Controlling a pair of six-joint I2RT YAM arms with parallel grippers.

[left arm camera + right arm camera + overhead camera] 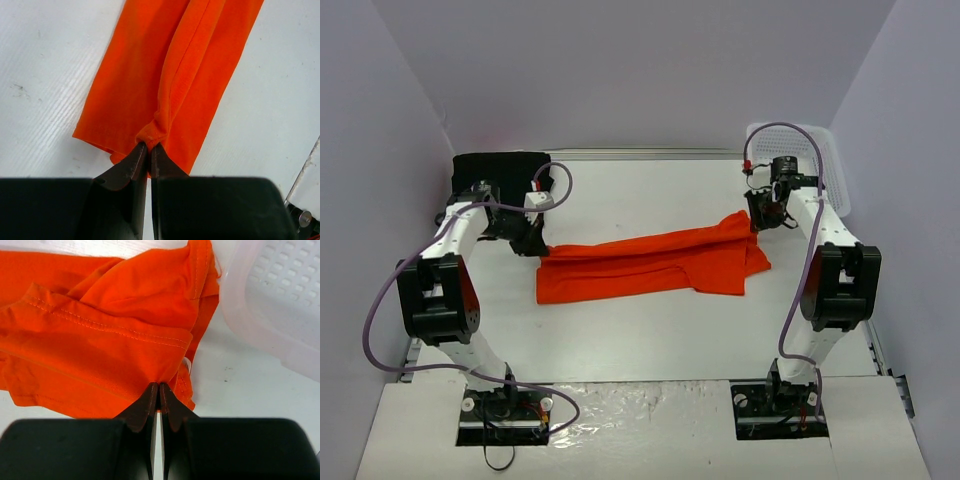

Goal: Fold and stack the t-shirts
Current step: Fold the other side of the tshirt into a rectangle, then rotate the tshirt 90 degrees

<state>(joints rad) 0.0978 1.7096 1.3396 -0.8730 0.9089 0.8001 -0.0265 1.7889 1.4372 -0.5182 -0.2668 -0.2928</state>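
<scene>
Long folded band of orange t-shirt (650, 265) on the table (620, 330), soft, light and limp by the look, so likely to sag unless taken at hems and corners. Pinched at one end in the closed left gripper (149, 150), at the other in the closed right gripper (158, 390). Just right of that hand, a white basket (280, 305); beyond the left, a black folded shirt (500, 170).

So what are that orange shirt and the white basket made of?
The orange shirt looks like soft, matte knit fabric, probably cotton: it creases easily and shows stitched hems. The white basket seems to be smooth, slightly see-through plastic with rows of moulded holes.
</scene>
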